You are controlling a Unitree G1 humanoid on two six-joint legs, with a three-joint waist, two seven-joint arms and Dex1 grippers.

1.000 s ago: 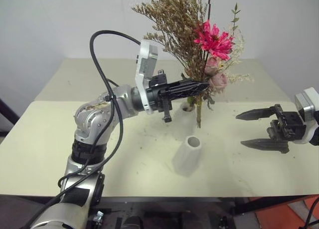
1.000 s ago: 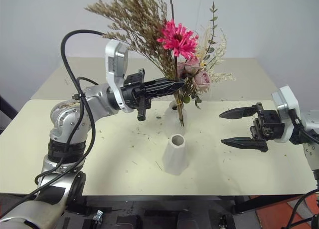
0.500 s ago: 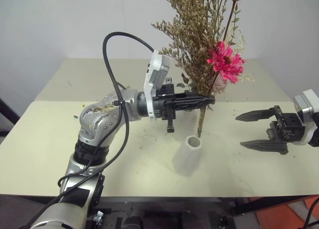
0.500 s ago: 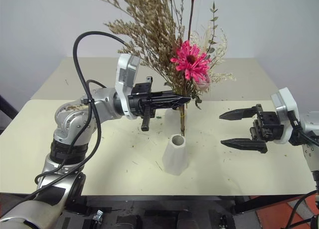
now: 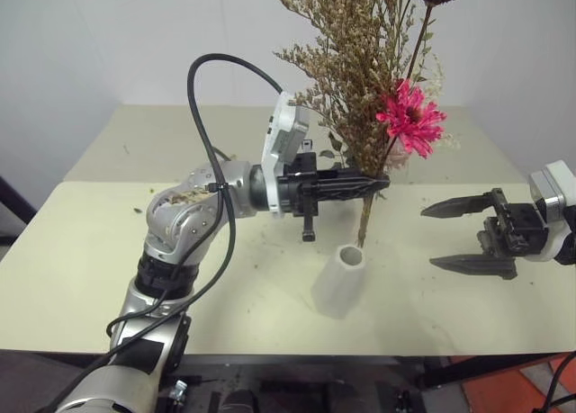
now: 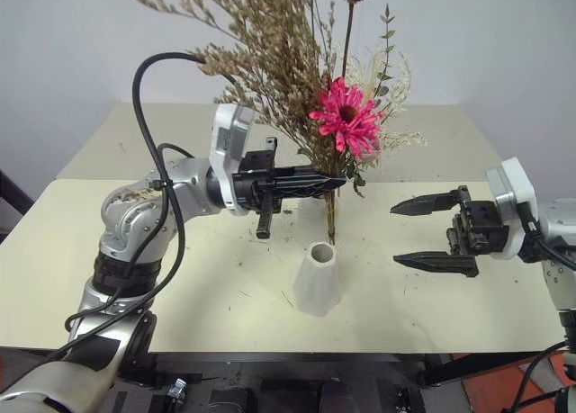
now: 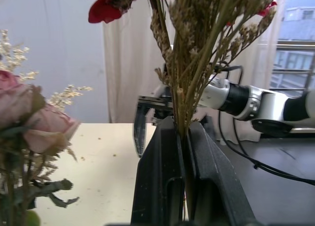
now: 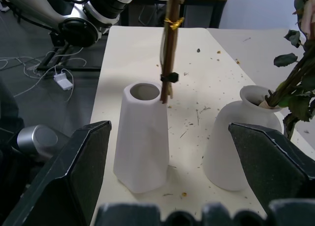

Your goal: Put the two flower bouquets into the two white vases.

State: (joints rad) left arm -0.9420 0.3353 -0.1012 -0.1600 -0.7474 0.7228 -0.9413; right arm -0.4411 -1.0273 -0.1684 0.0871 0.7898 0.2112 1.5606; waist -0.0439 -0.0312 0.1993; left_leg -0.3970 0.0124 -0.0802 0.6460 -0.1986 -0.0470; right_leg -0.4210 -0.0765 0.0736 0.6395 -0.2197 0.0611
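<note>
My left gripper [image 5: 382,184] is shut on the stems of the dry tan-brown grass bundle [image 5: 355,62] with its bright pink flower [image 5: 411,118]. The bundle stands nearly upright, its stem end [image 8: 166,95] hanging just above the mouth of the taller tapered white vase [image 5: 339,282]. Behind it the round-bodied white vase [image 8: 243,140] holds the pale pink rose bouquet [image 7: 29,120]; in the head views the gripper and bundle mostly hide both. My right gripper [image 5: 427,237] stands open to the right of the tall vase, pointing toward it with nothing between its fingers.
Both vases stand mid-table on the cream table [image 5: 90,269], which is littered with dry plant crumbs. A black cable [image 5: 202,98] loops high over my left arm. A white wall rises behind the table's far edge.
The grass bundle has tipped more upright, its flower swinging right and its stem end sinking toward the tall vase's mouth. The right gripper has stayed put.
</note>
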